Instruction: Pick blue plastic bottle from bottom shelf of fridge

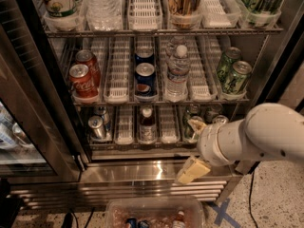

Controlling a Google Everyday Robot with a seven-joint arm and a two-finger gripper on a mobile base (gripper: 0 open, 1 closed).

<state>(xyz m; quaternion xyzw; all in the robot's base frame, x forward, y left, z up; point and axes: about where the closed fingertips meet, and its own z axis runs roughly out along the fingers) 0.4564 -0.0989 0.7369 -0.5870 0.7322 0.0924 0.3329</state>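
Upright in the middle lane of the bottom shelf [125, 125] stands the blue plastic bottle [147, 123], white cap on top, dark body below with a pale label band, resting on the white slotted tray and touched by nothing. Everything else can be placed from that bottle. Two lanes to its left sit two silver cans [98, 126], with an empty lane between them and the bottle. Just to its right is another empty lane, and beyond that some cans [218, 119] that the robot partly covers. The gripper [188, 148] hangs to the lower right of the bottle, outside the shelf front and clear of it; its yellowish fingers [194, 169] stand apart and hold nothing, one reaching up toward the cans right of the bottle, the other down over the shiny steel sill [137, 171] that runs in front of and below the bottle. The white arm [268, 137] stretches away further right from there. Directly above the bottle, on the next rack, are two blue cola cans [145, 77]; above and to its right a taller clear water bottle [177, 75]; above and to its left two red cola cans [82, 77]. The fridge [50, 94] shows its dark door frame far left of the bottle. Below the bottle, on the floor past the louvred base, lies a clear plastic bin [156, 208].
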